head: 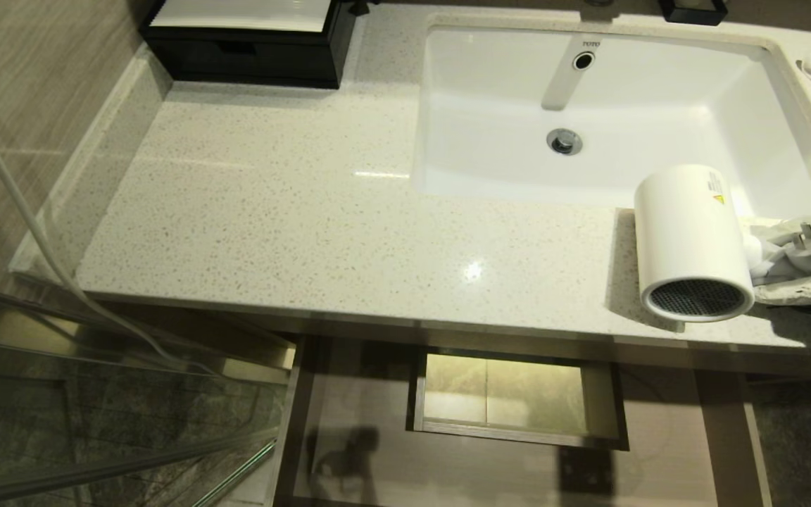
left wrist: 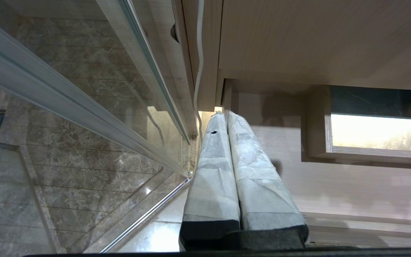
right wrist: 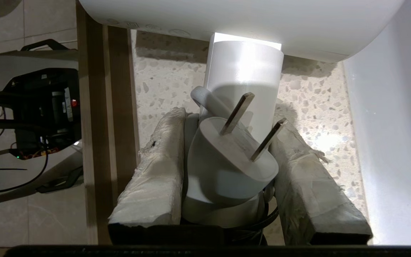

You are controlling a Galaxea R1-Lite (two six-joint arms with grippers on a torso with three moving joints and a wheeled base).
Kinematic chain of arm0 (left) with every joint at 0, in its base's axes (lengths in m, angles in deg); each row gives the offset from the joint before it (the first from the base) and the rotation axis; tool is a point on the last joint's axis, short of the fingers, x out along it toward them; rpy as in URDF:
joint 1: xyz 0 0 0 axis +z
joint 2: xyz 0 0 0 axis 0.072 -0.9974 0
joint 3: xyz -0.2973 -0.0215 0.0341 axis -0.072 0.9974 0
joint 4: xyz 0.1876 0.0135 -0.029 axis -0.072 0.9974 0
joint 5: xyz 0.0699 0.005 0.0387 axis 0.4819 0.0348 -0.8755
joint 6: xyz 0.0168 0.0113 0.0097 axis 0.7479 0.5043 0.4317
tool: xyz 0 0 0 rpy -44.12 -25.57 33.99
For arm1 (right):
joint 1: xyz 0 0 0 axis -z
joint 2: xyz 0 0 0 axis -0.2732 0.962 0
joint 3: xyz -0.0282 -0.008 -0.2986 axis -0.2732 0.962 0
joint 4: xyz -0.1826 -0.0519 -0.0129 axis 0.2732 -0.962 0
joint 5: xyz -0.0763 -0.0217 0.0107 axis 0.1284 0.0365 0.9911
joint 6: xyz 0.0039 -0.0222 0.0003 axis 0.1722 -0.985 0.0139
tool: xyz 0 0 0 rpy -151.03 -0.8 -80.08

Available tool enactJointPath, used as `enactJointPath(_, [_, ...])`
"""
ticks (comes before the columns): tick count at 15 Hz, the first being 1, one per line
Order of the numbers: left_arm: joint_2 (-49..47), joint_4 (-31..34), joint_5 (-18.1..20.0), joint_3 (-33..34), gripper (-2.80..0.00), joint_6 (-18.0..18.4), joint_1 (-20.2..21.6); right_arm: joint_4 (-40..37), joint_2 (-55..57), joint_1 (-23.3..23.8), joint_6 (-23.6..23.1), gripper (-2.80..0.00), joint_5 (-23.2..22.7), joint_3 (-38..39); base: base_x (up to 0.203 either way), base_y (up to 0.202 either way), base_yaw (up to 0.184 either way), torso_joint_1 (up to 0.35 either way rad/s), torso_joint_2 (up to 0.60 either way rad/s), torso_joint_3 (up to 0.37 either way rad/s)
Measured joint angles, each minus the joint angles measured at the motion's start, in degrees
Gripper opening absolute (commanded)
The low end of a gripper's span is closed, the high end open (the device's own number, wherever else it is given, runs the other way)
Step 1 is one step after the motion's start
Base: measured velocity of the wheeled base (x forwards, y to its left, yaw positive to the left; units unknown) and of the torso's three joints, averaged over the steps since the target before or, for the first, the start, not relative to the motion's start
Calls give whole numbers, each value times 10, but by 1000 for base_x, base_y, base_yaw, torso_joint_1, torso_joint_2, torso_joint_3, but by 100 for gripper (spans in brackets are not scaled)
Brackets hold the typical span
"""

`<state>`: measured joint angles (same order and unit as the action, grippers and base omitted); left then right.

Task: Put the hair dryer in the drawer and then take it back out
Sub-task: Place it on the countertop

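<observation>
Head view
hair dryer: lying on its side on the speckled bench, at the front right corner, just in front of the sink; dark grille facing the bench's front edge.
right end effector: reaching in from the right edge, its wrapped fingers sitting around the dryer's handle and the white plug.
drawer: standing pulled open below the bench front, wood-grain floor showing, boxed cutout at its rear centre; nothing lying in the part that shows.
black box: sitting at the bench's back left corner.
glass panel: standing at the lower left, marble floor showing through it.

Left wrist view
left end effector: hanging low by the drawer's left front corner, its two wrapped fingers pressing together, gripping nothing.
drawer: lying open beside it, cutout box glowing with light.
glass panel: running alongside, marble floor behind it.

Right wrist view
right end effector: pinching the hair dryer, fingers sitting either side of the handle and cord bundle, partly spread by the load.
plug: resting between the fingers, two flat prongs pointing up.
hair dryer barrel: spanning the far side, sitting over the bench near the sink wall.
bench edge: showing as a wood strip, robot base visible beyond it on the floor.
</observation>
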<state>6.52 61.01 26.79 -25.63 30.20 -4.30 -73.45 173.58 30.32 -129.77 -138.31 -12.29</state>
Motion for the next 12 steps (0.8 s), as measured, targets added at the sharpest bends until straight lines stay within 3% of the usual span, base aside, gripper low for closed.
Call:
enactJointPath(1, [0, 0, 0, 0, -280, 0, 0, -2, -4, 0, 1, -181, 0, 6, 0, 0, 0, 0, 0, 0])
enactJointPath(2, [0, 0, 0, 0, -280, 0, 0, 1, -8, 0, 1, 0, 0, 11, 0, 0, 0, 0, 0, 0])
enactJointPath(12, [0, 0, 0, 0, -280, 0, 0, 0, -28, 6, 13, 0, -1, 15, 0, 0, 0, 0, 0, 0])
